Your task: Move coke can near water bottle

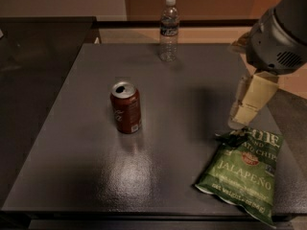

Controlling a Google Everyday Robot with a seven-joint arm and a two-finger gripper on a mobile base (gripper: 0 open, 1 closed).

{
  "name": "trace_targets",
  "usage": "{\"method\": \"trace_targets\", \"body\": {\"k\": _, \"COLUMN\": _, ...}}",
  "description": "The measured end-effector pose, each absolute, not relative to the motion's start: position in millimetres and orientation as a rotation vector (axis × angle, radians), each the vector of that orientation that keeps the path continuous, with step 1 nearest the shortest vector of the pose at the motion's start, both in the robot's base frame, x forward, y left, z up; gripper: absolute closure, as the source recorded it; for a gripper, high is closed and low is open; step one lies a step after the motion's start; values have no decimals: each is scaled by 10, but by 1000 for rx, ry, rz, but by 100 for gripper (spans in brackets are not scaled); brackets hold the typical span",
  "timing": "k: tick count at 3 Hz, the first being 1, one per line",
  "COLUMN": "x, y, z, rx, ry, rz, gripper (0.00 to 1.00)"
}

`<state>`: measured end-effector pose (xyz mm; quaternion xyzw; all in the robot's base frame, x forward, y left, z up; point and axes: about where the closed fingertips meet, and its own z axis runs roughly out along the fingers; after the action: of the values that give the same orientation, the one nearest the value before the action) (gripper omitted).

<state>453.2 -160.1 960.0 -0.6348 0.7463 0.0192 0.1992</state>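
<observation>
The red coke can stands upright left of the middle of the grey table, its silver top open. The clear water bottle with a white cap stands upright at the table's far edge, well behind the can. My gripper hangs above the right side of the table, under the grey arm housing. It is far right of the can and touches nothing.
A green jalapeño chip bag lies flat at the front right, just below the gripper. A dark counter borders the table on the left. Brown floor and wall lie behind the table.
</observation>
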Motion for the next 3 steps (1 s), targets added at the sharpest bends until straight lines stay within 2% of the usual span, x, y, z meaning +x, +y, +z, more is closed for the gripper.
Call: {"method": "trace_targets", "body": {"k": 3, "x": 4758, "y": -577, "z": 9221, "rx": -1729, "ry": 1888, "rz": 313, "gripper": 0}}
